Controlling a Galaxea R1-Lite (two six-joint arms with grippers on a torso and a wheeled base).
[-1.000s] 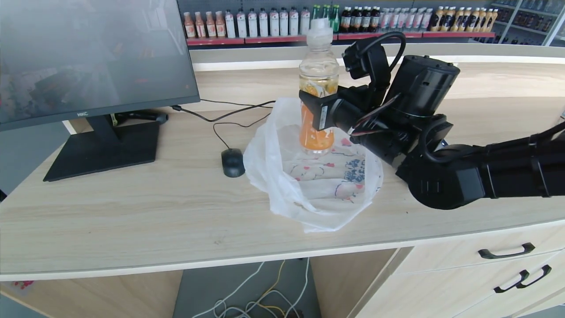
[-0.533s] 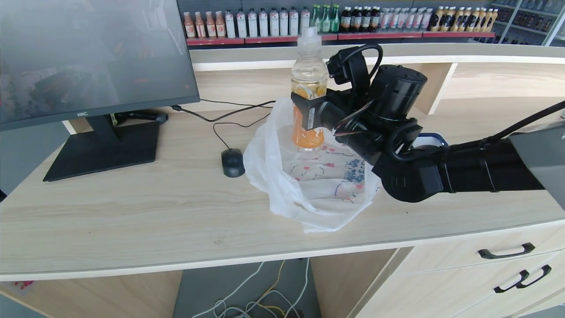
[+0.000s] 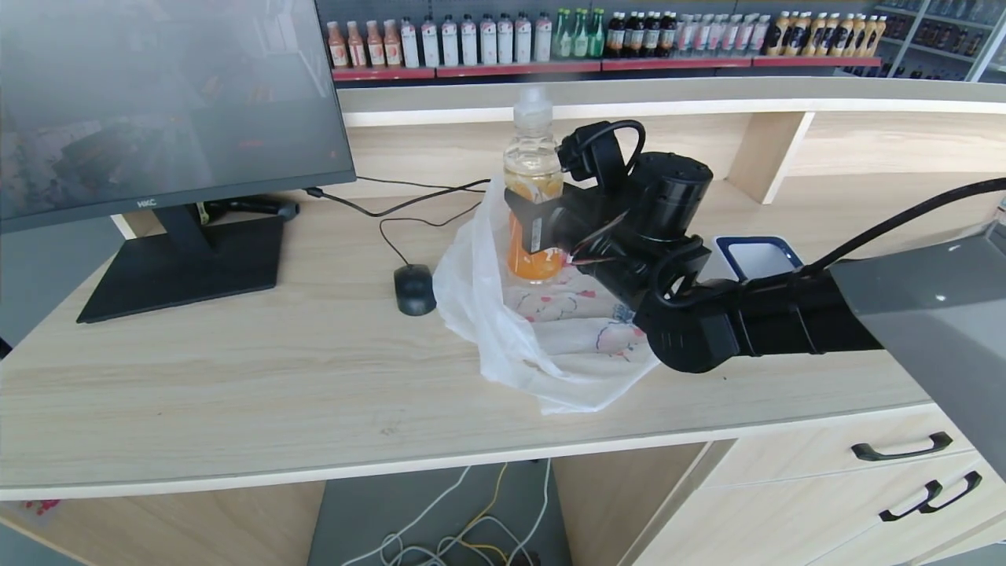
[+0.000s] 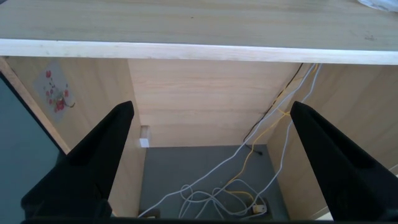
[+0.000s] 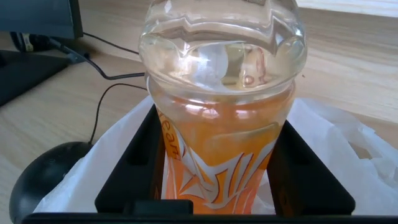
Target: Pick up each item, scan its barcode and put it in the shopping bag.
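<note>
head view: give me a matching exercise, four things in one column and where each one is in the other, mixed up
Things
1. clear plastic bottle with orange label
2. thin white plastic shopping bag
3. small black computer mouse
4. large black monitor

Places
A. stands at the left end of the wooden counter
B. held upright in the right gripper
C. lies open on the counter, under the bottle
D. on the counter between the monitor's stand and the bag

Pairs: 1-B, 2-C, 3-D, 4-A
</note>
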